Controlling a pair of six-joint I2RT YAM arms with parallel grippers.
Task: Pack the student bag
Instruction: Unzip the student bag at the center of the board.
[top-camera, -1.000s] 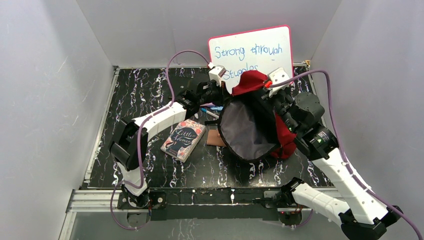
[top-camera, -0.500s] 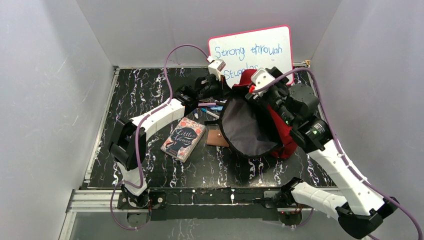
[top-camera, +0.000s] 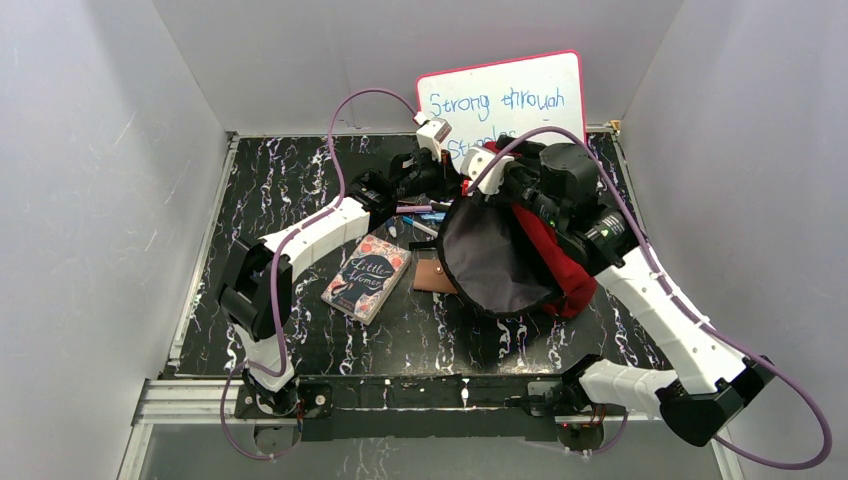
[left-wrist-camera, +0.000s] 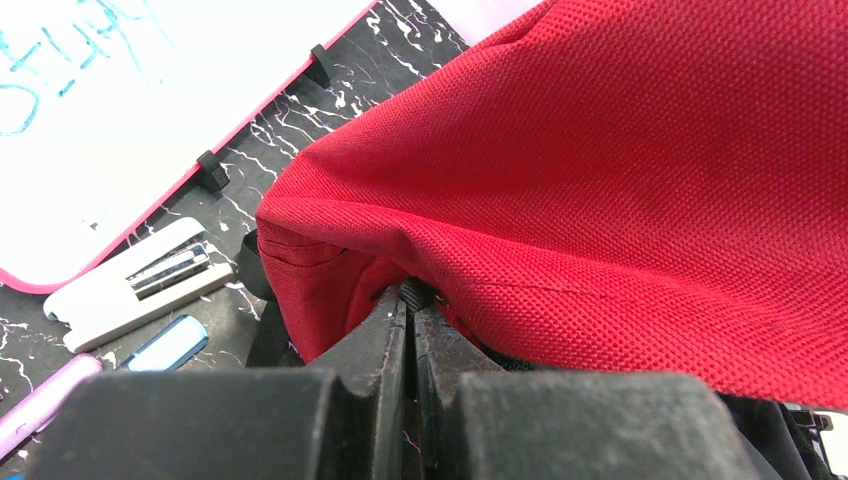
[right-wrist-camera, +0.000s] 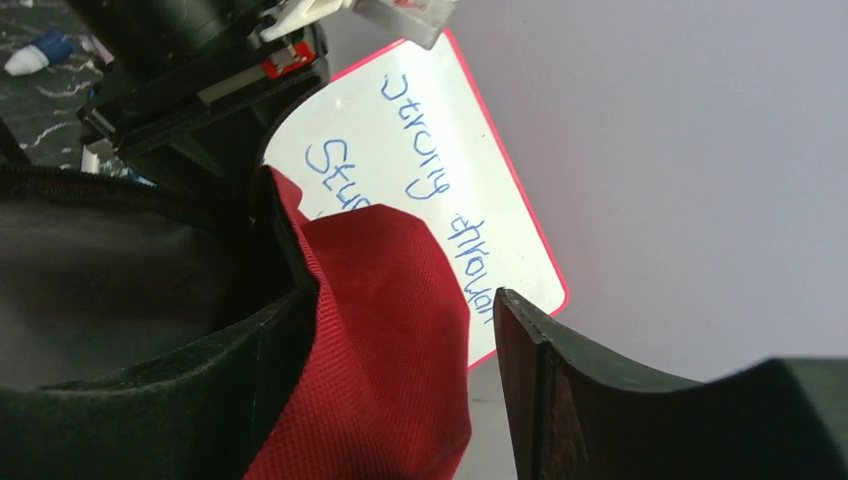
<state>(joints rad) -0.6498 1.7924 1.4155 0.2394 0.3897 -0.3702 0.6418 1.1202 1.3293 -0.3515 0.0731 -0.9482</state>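
- Now, the bag (top-camera: 495, 260) sits at about 2 o'clock from the middle of the table (top-camera: 290, 180). Its mouth gapes toward 8 o'clock. The book (top-camera: 367, 278) and the wallet (top-camera: 430, 275) lie outside it, at its 9 o'clock.
- The left claw (left-wrist-camera: 411, 300) is pinched tight on a small fold of the bag's red edge. We think soft cloth could slide out of so small a bite if the arm tugs.
- The right claw (right-wrist-camera: 400, 310) stands wide apart, with the red rim between its two sides but not squeezed. We think the rim could flop down and close the mouth.
- Both claws are very near each other at the bag's 11 o'clock, so we fear they may bump.
- The whiteboard (top-camera: 500, 100) stands just behind the bag at 12 o'clock. A hard pull could knock it over.
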